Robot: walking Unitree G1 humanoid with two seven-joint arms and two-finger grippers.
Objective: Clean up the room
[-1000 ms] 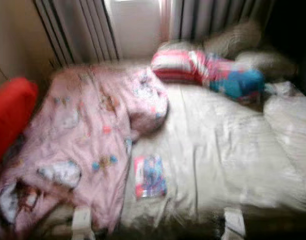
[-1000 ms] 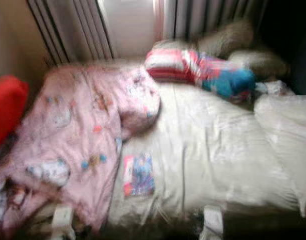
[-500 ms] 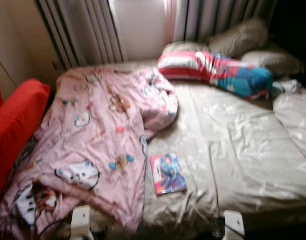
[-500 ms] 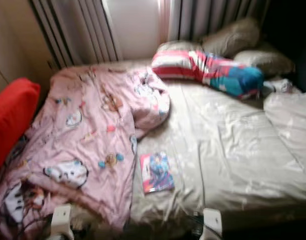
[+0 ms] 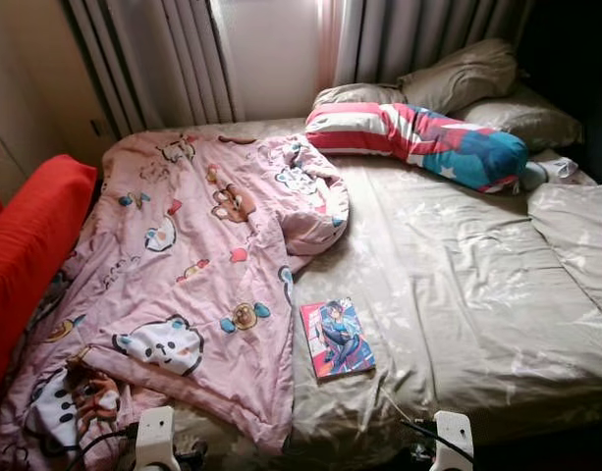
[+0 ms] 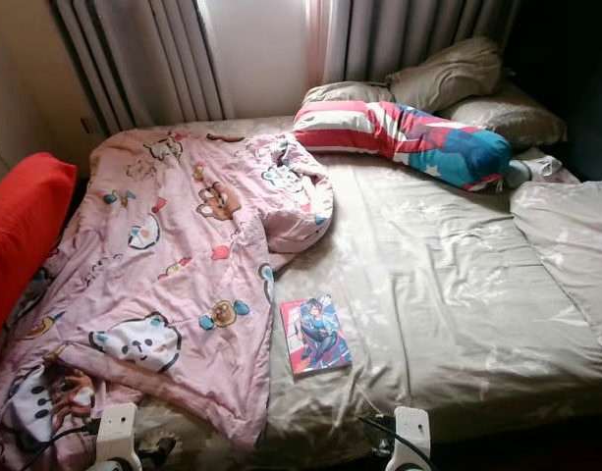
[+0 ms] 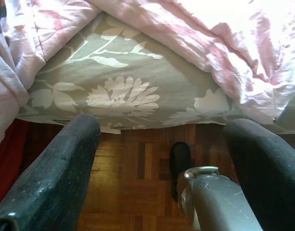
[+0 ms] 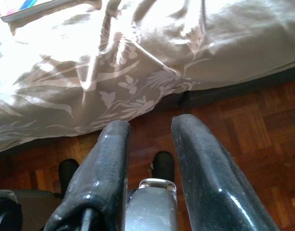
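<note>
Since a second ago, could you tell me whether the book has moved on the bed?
No. The book lies beside the pink blanket's edge as before; the whole view shifted, so the camera moved.

Daylight enters through the window [image 5: 271, 54] between the curtains [image 5: 163, 64] at the head of the bed, leaving the head views sharp and moderately lit, with the far right corner falling into deep shadow. Sunlit patches produce mild glare on the sheet [image 5: 458, 265]. In both wrist views the bedding is overexposed to near white, the parquet floor [image 8: 243, 125] is dim, and the close black fingers [image 7: 51, 178] are softly out of focus.
</note>
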